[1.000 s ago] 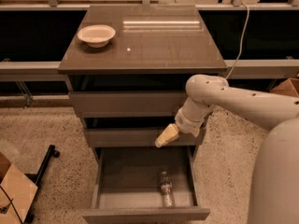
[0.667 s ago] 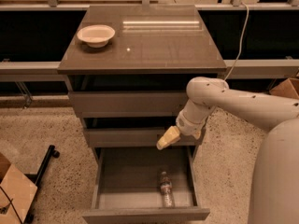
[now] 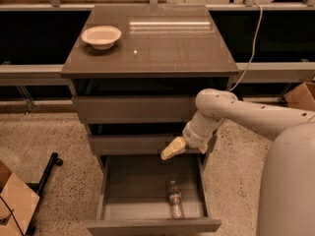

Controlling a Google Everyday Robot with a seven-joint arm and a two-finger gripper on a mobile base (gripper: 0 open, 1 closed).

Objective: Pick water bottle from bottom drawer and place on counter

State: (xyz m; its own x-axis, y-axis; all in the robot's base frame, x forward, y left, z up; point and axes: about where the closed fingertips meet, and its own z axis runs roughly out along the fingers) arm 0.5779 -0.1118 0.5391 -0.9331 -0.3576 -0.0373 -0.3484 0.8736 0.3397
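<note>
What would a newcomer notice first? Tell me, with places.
The white arm reaches in from the right, its gripper hanging over the open bottom drawer. A water bottle lies on the drawer floor, toward the front right. On the counter, a white bowl sits near the left edge, about halfway back.

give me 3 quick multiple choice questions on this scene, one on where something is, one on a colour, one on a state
1. The water bottle lies: A on the floor; B in the bottom drawer, near its front right; C in the middle drawer.
2. The bowl on the counter is: A black; B white; C green.
3. The bottom drawer is: A pulled open; B shut; C missing.

Answers:
1 B, the bottle lies on the drawer's bottom, and the gripper hangs above the drawer's back, apart from the bottle.
2 B, it shows pale white against the grey-brown top.
3 A, its inside is in plain view.
</note>
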